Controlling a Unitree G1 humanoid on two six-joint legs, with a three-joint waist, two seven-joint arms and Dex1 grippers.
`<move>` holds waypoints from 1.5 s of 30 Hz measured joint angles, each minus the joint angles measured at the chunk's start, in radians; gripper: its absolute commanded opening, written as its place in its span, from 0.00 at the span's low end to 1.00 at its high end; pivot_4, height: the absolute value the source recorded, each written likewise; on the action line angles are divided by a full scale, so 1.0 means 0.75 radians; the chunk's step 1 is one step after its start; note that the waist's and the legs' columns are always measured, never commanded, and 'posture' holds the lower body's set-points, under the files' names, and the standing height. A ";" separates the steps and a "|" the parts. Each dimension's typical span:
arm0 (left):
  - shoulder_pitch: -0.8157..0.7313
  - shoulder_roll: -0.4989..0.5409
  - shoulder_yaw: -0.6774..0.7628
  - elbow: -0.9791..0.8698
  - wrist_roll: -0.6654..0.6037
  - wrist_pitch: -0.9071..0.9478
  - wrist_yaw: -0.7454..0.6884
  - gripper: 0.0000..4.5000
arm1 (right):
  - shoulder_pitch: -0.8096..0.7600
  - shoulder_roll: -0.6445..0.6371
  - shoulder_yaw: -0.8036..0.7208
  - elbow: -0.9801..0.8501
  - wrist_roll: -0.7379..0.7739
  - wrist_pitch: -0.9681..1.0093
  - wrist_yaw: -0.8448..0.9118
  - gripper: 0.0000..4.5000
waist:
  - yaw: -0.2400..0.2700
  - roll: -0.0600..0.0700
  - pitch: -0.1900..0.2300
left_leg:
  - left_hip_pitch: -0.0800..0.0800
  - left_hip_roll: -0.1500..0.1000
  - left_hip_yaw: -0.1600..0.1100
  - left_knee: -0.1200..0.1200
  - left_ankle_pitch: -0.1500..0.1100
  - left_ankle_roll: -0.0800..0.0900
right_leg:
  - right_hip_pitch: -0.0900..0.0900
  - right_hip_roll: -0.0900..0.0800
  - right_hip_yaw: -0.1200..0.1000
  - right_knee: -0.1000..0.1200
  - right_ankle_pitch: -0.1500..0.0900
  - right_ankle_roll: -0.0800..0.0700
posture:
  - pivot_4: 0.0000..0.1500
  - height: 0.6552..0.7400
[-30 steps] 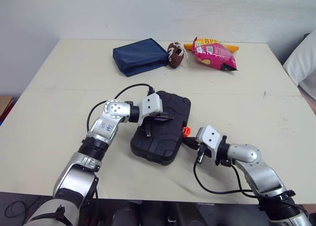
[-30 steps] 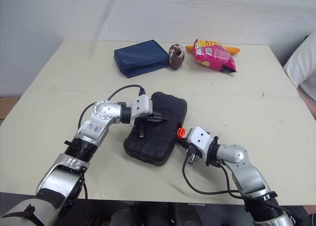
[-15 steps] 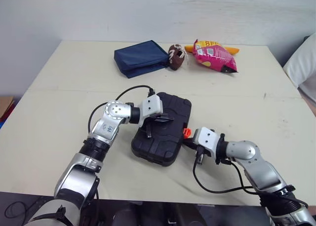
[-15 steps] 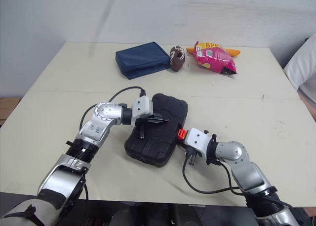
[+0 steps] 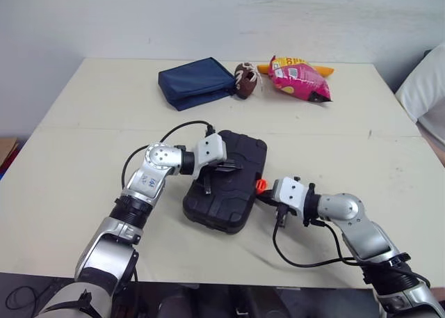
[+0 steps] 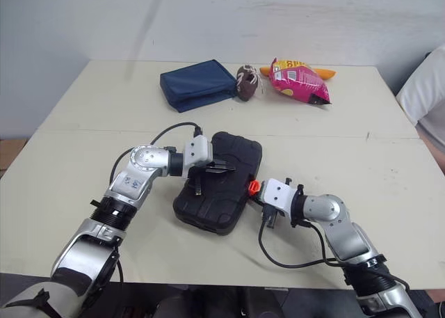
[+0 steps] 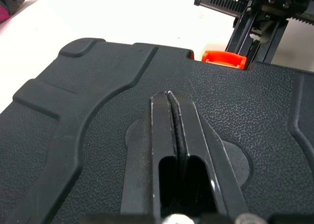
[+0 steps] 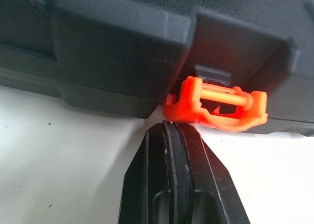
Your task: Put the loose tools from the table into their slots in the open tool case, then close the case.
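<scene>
Cream tabletop (image 5: 83, 137) against a pale wall (image 5: 208, 19): the black tool case (image 5: 226, 182) lies with its lid down near the front of the table, set at a slight angle between our robot's two arms. An orange latch (image 5: 261, 186) juts from the side of the case that faces the right arm; we cannot tell whether it is fastened. The left gripper (image 7: 169, 96) rests on top of the textured lid, near its middle, its two black fingers (image 7: 157, 136) pressed together with nothing between them. The right gripper (image 8: 171, 128) sits low at table level just beside the case, its fingers (image 8: 196, 185) likewise squeezed tight on nothing, their tips right under the orange latch, touching it or very nearly so. A black cable (image 5: 182, 124) arches from the left wrist above the table, and a second cable (image 5: 306, 265) loops from the right wrist near the table's front edge. Well apart from the case, along the far side of the table, we see a navy blue pouch (image 5: 196, 81), a small brown shoe just beside the pouch, and next to that a pink snack bag (image 5: 300, 81) with an orange item (image 5: 325, 70) poking out behind it. At the right edge of the scene, a person's white sleeve (image 5: 425, 88) shows beyond the table's far corner
</scene>
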 measured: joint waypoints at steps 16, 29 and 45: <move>0.028 0.029 0.018 -0.018 0.000 -0.025 -0.006 0.00 | -0.108 -0.048 -0.090 -0.053 0.060 0.024 0.106 0.00 | -0.019 0.001 -0.001 | 0.007 0.000 0.000 -0.013 0.004 -0.004 | 0.001 0.001 0.000 -0.004 0.000 -0.002 | 1.00 1.00; 0.243 0.165 0.283 -0.144 -0.230 -0.029 -0.027 0.26 | -0.029 -0.212 -0.310 -0.130 0.299 0.088 0.229 0.21 | -0.019 -0.001 0.008 | -0.007 0.000 -0.002 -0.019 0.010 -0.011 | -0.012 0.003 0.000 -0.006 0.000 -0.003 | 1.00 1.00; 0.723 0.681 0.873 -0.118 -0.251 0.024 0.179 1.00 | -0.004 -0.539 -0.668 0.364 0.311 -0.251 0.334 1.00 | -0.012 0.000 0.019 | -0.024 -0.001 0.002 -0.016 0.002 -0.004 | -0.027 -0.001 0.000 -0.016 -0.002 -0.003 | 1.00 1.00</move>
